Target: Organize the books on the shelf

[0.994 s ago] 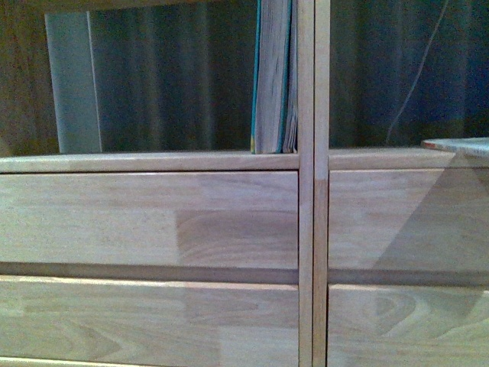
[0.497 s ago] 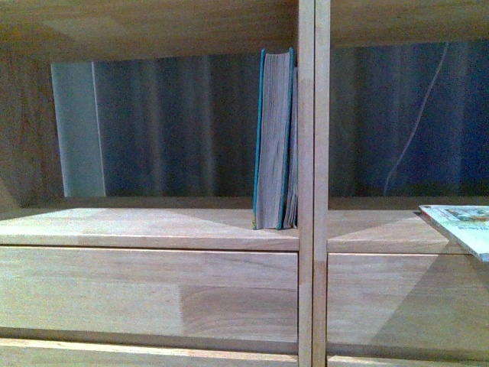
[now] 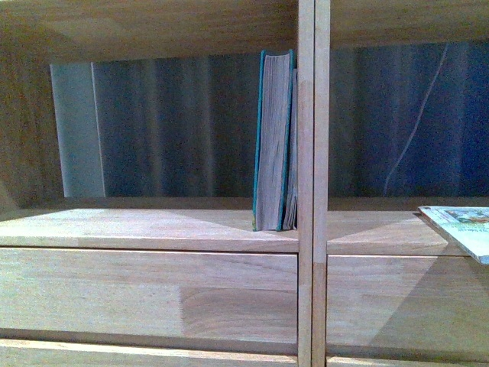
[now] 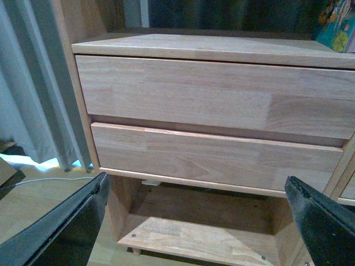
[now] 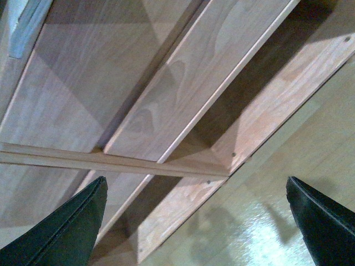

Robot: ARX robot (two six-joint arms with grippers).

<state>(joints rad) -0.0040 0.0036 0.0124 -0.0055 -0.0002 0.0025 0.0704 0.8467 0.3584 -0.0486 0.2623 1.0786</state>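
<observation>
The light wooden shelf (image 3: 153,229) fills the front view. A tall teal book (image 3: 273,141) stands upright in its left compartment, against the central divider (image 3: 313,183). A thin white paperback (image 3: 462,228) lies flat at the right edge of the right compartment. No gripper shows in the front view. My left gripper (image 4: 194,221) is open and empty, facing the two left drawer fronts (image 4: 211,127). My right gripper (image 5: 194,221) is open and empty, over the shelf's drawer fronts (image 5: 161,105) and the floor.
A dark curtain (image 3: 176,122) hangs behind the open compartments. A grey curtain (image 4: 33,94) and a white cable on the floor lie left of the shelf. A bottom board (image 4: 194,241) sits under the drawers. The wooden floor (image 5: 299,144) lies beside the shelf.
The front view has tilted upward: the drawers slid down and the open compartments, the whole teal book and the white paperback came into view. Since half a second ago it has barely shifted.
</observation>
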